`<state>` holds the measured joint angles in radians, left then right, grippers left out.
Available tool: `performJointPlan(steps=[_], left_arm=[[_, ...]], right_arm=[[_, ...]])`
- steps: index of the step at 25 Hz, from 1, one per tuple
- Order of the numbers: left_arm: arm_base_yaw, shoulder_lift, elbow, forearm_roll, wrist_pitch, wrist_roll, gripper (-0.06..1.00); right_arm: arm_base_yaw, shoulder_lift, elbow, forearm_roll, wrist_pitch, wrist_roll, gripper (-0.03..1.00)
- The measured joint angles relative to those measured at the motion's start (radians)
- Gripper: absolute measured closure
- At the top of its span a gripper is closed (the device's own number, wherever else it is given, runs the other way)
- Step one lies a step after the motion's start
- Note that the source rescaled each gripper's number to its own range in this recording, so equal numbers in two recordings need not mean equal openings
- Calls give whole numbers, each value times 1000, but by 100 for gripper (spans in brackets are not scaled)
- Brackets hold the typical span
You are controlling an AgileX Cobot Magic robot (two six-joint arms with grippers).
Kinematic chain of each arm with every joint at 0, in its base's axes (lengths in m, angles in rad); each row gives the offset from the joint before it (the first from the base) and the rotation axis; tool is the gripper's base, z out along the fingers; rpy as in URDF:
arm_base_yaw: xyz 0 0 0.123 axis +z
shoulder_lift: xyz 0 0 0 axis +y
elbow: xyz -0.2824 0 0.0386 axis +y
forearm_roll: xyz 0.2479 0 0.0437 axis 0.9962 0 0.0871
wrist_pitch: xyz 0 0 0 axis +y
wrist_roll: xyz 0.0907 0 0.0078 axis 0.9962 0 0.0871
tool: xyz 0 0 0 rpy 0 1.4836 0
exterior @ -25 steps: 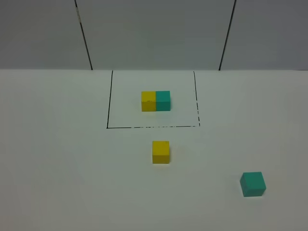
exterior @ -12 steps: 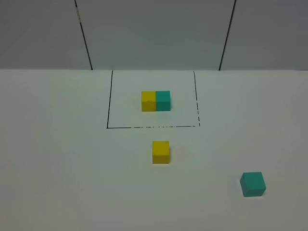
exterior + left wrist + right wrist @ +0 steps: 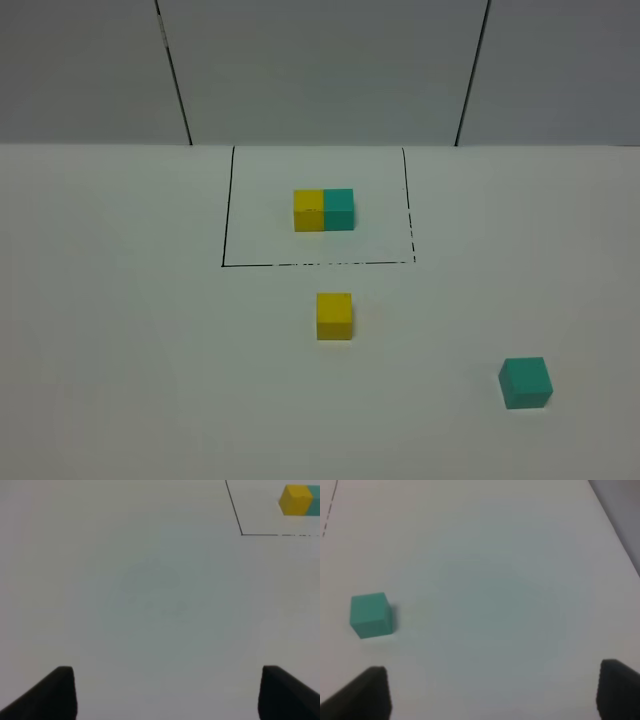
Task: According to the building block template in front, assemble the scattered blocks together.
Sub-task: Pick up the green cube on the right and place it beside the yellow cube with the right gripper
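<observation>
**Both claws spread open, loose cubes apart on the counter**

The left claw [image 3: 167,695] has its two dark fingertips set wide apart above the bare white counter [image 3: 120,330]. The right claw [image 3: 495,692] is likewise spread wide, gripping nothing. Its wrist view shows the loose teal-green cube [image 3: 526,382] lying on the counter beyond one fingertip, clear of it. Neither claw shows in the high view.

That teal-green cube sits toward the near right corner of the counter, turned a little out of square with the edges. The loose yellow cube [image 3: 334,315] stands farther back, about midway between the left and right edges and well apart from the teal-green one. It rests just outside the near side of the black frame [image 3: 226,220].

The frame is a thin drawn rectangle running back to the far edge. Its left side is solid; its near and right sides are partly broken into dashes. Inside it, toward the far edge, sits the template pair [image 3: 324,210]: a yellow cube on the left touching a teal-green cube on the right, faces flush. The left wrist view catches its yellow half and one frame corner.

Behind the far edge rises a grey wall [image 3: 320,70] with two dark seams.
</observation>
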<state>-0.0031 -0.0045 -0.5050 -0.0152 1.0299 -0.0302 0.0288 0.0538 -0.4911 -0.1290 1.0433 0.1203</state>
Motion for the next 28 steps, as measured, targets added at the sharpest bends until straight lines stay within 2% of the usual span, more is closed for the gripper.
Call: performJointPlan(steps=[28], left_arm=[[0, 0, 0, 0, 0, 0, 31]], right_arm=[[0, 0, 0, 0, 0, 0, 30]])
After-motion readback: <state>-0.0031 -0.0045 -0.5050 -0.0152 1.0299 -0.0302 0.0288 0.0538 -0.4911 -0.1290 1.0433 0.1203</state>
